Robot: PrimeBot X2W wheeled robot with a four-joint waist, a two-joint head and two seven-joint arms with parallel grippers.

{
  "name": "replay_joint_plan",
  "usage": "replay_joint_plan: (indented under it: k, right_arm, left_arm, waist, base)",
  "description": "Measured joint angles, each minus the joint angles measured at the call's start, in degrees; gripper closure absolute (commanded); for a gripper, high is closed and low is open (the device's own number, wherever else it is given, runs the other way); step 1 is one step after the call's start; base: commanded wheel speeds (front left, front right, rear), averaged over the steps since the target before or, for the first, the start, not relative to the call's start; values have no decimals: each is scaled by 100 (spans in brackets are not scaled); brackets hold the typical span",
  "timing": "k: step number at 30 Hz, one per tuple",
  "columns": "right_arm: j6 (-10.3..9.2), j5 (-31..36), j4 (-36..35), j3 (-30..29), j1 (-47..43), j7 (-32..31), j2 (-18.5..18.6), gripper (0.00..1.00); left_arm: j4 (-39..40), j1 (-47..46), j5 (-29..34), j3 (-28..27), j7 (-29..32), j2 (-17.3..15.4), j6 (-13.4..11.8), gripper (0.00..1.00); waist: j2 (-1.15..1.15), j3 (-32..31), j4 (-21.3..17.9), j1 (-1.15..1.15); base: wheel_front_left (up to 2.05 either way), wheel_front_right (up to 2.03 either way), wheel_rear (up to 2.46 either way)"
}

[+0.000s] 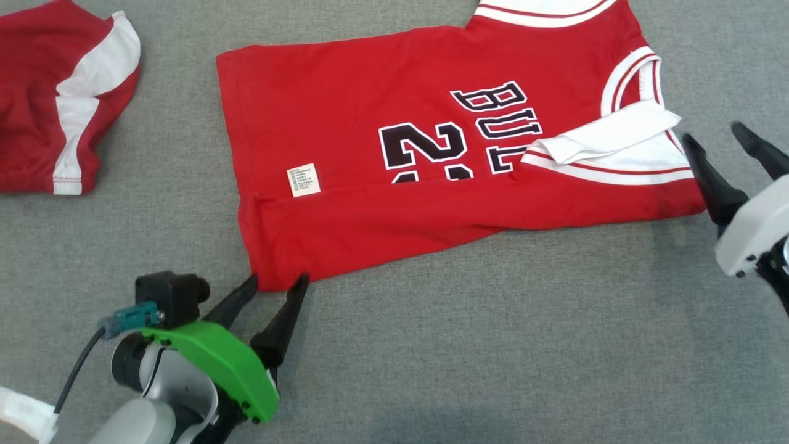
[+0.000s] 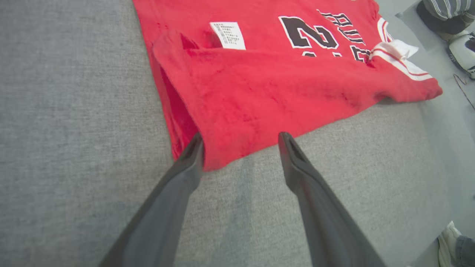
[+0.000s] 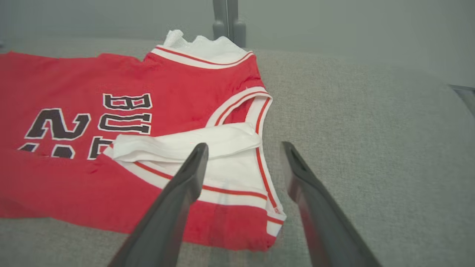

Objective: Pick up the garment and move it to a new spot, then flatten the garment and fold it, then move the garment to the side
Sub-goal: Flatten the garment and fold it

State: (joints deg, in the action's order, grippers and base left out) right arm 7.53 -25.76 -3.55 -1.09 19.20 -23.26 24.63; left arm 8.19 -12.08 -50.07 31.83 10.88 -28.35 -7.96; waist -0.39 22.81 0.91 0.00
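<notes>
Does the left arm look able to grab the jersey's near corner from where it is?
Probably yes. The left fingers stand open with the jersey's near corner between their tips, and nothing lies in the way on the grey surface.

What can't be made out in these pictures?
The number and lettering on the jersey: lower parts covered by its folded-over flap, head view.
The white label: print too small, head and left wrist views.
The second red garment: cut off by the head view's left edge.
A person's shoe: cut off by the left wrist view's right edge.
</notes>
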Motion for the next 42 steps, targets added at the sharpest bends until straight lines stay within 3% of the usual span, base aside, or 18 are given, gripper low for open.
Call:
replay_joint_plan:
  k: [6, 17, 18, 19, 20, 21, 25, 30, 36, 40, 42]
  right_arm:
    - [-4, 531, -3, -194, -371, -495, 157, 0]
    - [-4, 493, 377, 26, -300, -866, -80, 0]
    - [-5, 424, 424, 47, -262, -921, -77, 0]
    - [-5, 336, 465, 66, -229, -962, -71, 41]
    - [-7, 220, 502, 59, -195, -998, -71, 65]
    - [-5, 127, 526, 60, -157, -1023, -65, 100]
    - [1, -157, 559, -49, -116, -1131, -42, 100]
    - [1, -905, 213, -533, -286, -2030, 214, 100]
    - [1, -1358, -311, -1224, -765, -3097, 280, 100]
    - [1, -1456, -847, -1670, -1346, -3555, 82, 100]
    - [0, -1443, -1076, -1789, -1776, -3504, -280, 100]
  left_arm:
    - [243, 127, -125, -90, 250, -200, -164, 0]
    - [-64, -186, -274, -60, 561, -269, -33, 0]
    - [-88, -200, -335, -62, 571, -255, 4, 58]
    - [-110, -219, -381, -63, 587, -240, 71, 100]
    - [-138, -247, -392, -55, 611, -236, 126, 100]
    - [-158, -273, -427, -41, 642, -237, 192, 100]
    - [-213, -302, -614, 7, 792, -236, 379, 100]
    - [-66, -274, -1115, -92, 1268, -586, 616, 100]
    - [361, -107, -1528, -252, 1686, -1050, 751, 100]
    - [687, 232, -1603, -356, 1655, -1263, 745, 100]
    - [704, 512, -1635, -299, 1510, -1250, 737, 100]
  waist:
    - [0, 145, -66, 0]
    - [0, 485, -58, 0]
    - [0, 490, -44, 0]
    - [0, 492, -27, 0]
    - [0, 488, -11, 0]
    - [0, 476, 2, 0]
    - [0, 404, 46, 0]
    - [0, 110, 140, 0]
    - [0, -153, 191, 0]
    - [0, -237, 203, 0]
    - [0, -159, 204, 0]
  base:
    - [0, 0, 0]
    - [0, 0, 0]
    - [0, 0, 0]
    - [0, 0, 0]
    - [0, 0, 0]
    - [0, 0, 0]
    - [0, 0, 0]
    - [0, 0, 0]
    - [0, 0, 0]
    - [0, 0, 0]
    - [0, 0, 0]
